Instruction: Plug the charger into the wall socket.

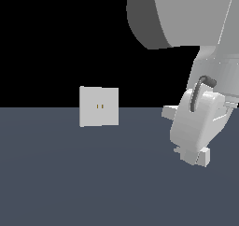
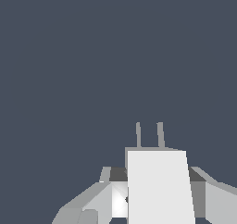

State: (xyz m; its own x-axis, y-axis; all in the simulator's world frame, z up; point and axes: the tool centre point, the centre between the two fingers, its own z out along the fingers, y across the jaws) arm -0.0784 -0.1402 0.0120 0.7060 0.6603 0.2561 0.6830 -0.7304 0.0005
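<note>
Fingers [image 2: 159, 195] are closed on the charger [image 2: 159, 186], its two prongs [image 2: 149, 135] jutting out past them over the dark desk [image 1: 70, 183]; it hangs low at the exterior view's right, well apart from the wall socket [image 1: 98, 106]. I'd level the prongs with the slots [image 1: 100, 106] first, then push straight in

In the exterior view the arm [image 1: 186, 15] is cut off by the top and right edges at twelve to three o'clock; the gripper [image 1: 196, 157] hides most of the charger [image 1: 204, 156], only a corner showing; the wall socket [image 1: 98, 106] slots are too small to read. In the wrist view the charger [image 2: 159, 186] runs off the frame at six o'clock; whether the fingers [image 2: 88, 204] touch it cannot be told.
</note>
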